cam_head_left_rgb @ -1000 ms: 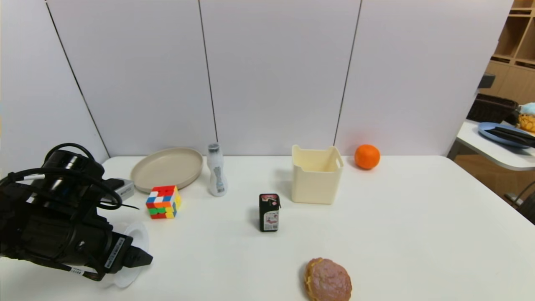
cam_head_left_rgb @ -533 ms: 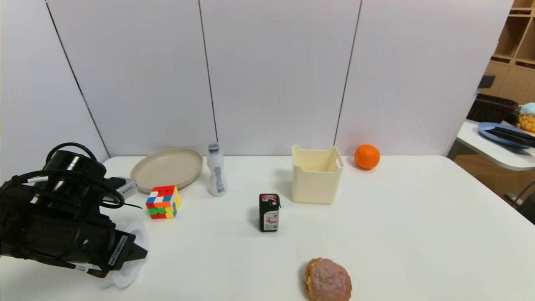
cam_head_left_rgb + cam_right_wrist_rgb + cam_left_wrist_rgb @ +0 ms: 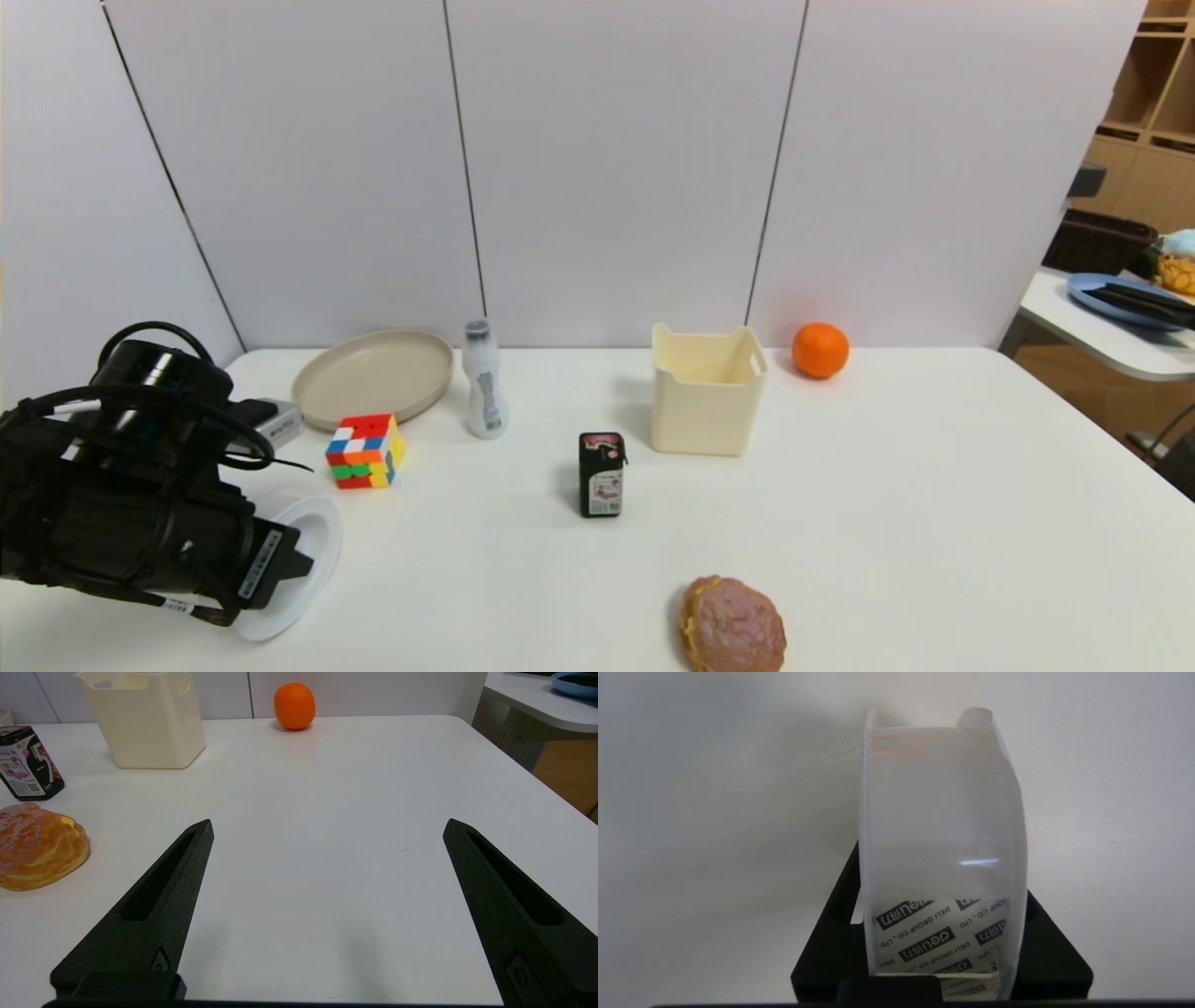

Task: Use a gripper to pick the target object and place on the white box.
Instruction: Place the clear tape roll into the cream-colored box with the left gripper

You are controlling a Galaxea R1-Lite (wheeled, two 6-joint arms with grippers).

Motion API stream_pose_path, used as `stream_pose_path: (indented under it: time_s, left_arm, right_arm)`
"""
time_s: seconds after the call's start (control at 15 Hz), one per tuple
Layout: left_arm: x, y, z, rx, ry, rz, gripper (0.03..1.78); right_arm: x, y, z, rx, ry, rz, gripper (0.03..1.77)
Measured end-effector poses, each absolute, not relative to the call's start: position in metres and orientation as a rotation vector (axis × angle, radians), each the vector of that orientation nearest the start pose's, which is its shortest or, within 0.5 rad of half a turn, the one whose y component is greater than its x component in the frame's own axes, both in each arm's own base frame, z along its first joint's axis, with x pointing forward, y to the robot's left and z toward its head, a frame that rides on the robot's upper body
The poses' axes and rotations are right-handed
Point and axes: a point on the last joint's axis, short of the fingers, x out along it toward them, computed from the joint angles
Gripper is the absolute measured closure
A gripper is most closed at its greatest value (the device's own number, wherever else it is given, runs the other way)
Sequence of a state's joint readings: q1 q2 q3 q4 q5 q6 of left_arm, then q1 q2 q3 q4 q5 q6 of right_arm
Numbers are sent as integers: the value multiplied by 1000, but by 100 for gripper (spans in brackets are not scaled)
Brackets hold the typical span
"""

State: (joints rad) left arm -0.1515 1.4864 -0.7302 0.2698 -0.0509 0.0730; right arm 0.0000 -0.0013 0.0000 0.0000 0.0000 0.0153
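Translucent white plastic defines the spool [image 3: 301, 566], which sits at seven o'clock on the table [image 3: 840, 523], clamped across its two flanges by the closed left gripper [image 3: 297, 566]. Thin flanges may flex; excessive squeeze or a fast lift could let the spool slip or rotate out. The right gripper [image 3: 327, 868] is parked with jaws spread wide, holding nothing. A bun [image 3: 732, 623] lies at five o'clock. Mid-table stand a Rubik's cube [image 3: 365, 451] and a black carton [image 3: 601, 473]. At one o'clock, the white box [image 3: 707, 389] awaits; a low transfer path risks striking the carton or cube.
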Motion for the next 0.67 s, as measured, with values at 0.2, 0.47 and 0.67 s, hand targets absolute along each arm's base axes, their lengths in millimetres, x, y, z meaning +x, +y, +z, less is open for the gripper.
stream_pose_path:
  time_s: [0.2,0.47,0.67]
  left_arm:
    - [202,-32,149,119,1000,-224,121]
    - [202,-33,166,113,841,-230,121]
    - [203,-34,193,95,622,-246,121]
  right_arm:
    - [-23,0,75,15,-1,0,10]
    - [-23,0,75,15,-1,0,10]
    - [-23,0,75,15,-1,0,10]
